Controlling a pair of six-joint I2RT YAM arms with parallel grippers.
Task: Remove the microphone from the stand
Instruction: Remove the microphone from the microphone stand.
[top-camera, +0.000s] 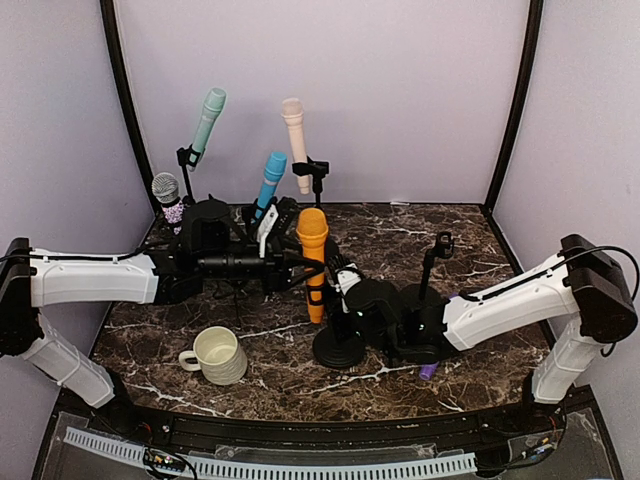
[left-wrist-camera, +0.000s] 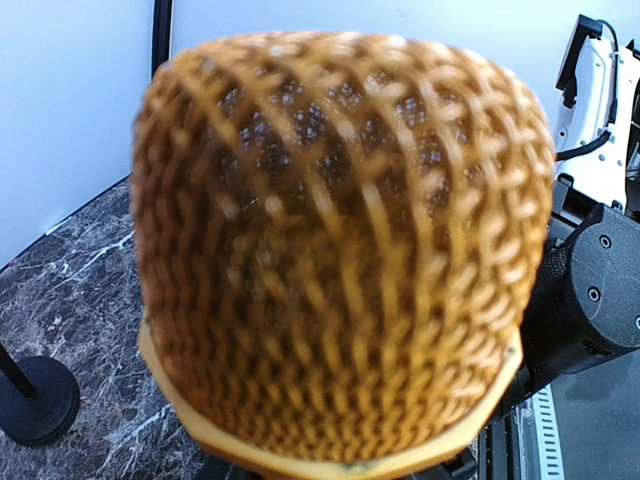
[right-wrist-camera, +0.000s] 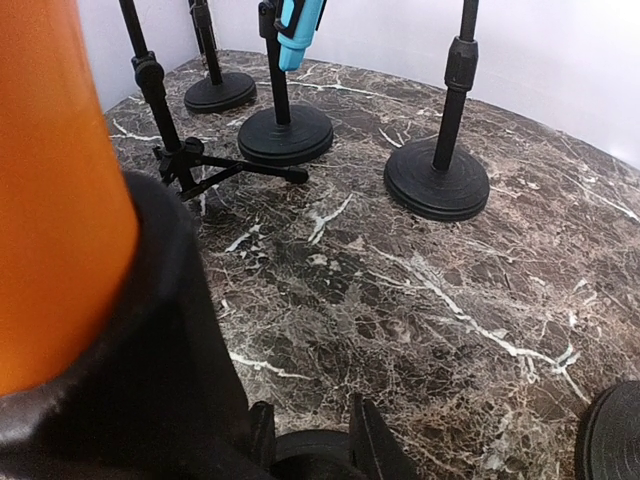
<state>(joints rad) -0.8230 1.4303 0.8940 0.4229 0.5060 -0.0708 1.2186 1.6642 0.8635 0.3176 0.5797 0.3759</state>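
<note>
Microphone, the orange one, stands upright in the view from above, its lower end seated in the stand. The left pincer meets its body from the side and appears to pinch it, while the right pincer sits just below, low against the stand. From the left wrist, the microphone fills the view right ahead of the pincer, its mesh hiding the fingers. From the right wrist, the microphone rises just left of the pincer, sunk in the black holder. Here the fingers look drawn close on a black part of the stand. By my judgement both grips are set, and lifting the microphone out is not yet done.
</note>
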